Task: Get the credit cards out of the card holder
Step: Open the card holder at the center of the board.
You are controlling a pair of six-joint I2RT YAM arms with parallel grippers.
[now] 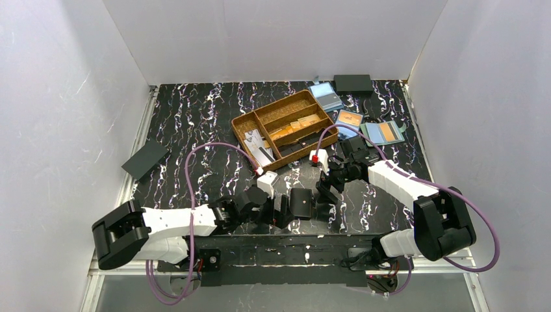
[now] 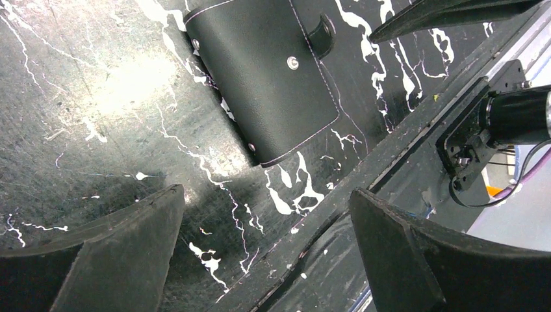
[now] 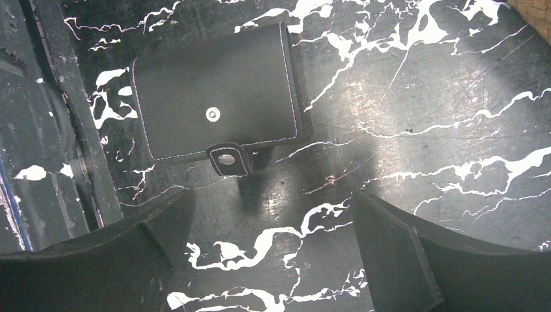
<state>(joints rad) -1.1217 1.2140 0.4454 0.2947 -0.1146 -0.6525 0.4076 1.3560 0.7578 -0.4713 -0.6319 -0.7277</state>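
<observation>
The card holder [image 1: 300,203] is a small black bifold wallet lying folded near the table's front edge, between my two grippers. It shows in the left wrist view [image 2: 266,78] and in the right wrist view [image 3: 217,97] with its snap tab [image 3: 226,160] unfastened, sticking out past the stud. My left gripper [image 1: 281,209] is open and empty just left of it. My right gripper [image 1: 325,198] is open and empty just right of it. No credit cards show in the holder; the holder's inside is hidden.
A brown divided tray [image 1: 250,127] with orange-tan cards stands behind. Blue holders [image 1: 349,119] and a grey-green holder [image 1: 383,132] lie at the back right. Black boxes lie at the back right [image 1: 353,83] and the left [image 1: 145,160]. The table's front rail [image 2: 364,175] runs close.
</observation>
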